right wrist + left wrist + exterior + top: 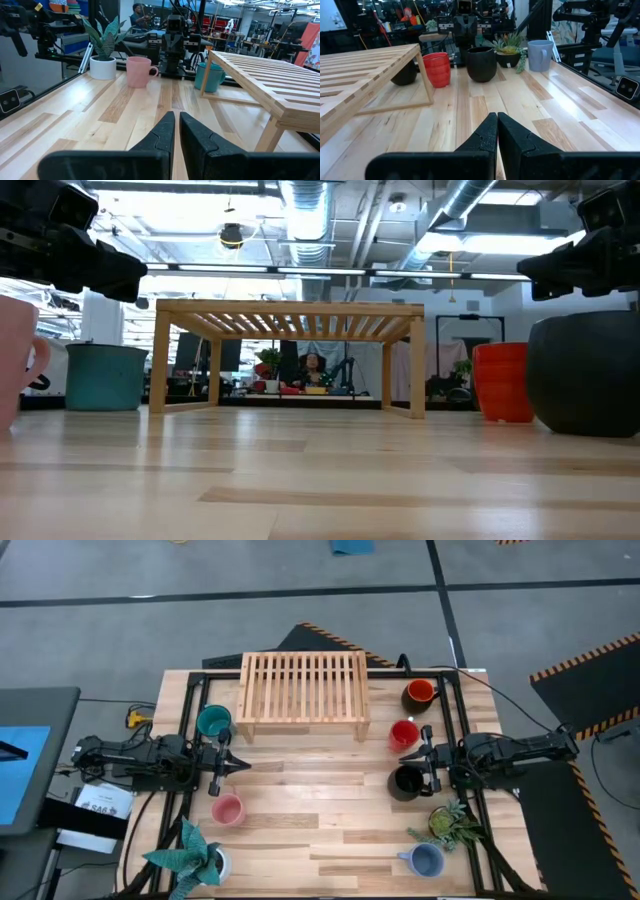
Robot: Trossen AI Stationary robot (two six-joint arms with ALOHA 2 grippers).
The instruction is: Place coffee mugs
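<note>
Six mugs stand upright on the wooden table. The teal mug (pixel 213 722) and the pink mug (pixel 227 809) are on the left. The orange-and-dark mug (pixel 419 694), red mug (pixel 403 734), black mug (pixel 406 781) and pale blue mug (pixel 427 859) are on the right. My left gripper (pixel 240 765) hovers shut between the teal and pink mugs, pointing right, and holds nothing (pixel 497 120). My right gripper (pixel 412 753) hovers shut between the red and black mugs, pointing left, and also holds nothing (pixel 177 119).
A slatted wooden rack (pixel 303 690) stands on legs at the table's far middle. One potted plant (pixel 190 855) sits at the near left corner, another (pixel 450 823) near the pale blue mug. Bare tabletop (pixel 320 800) lies between the two grippers.
</note>
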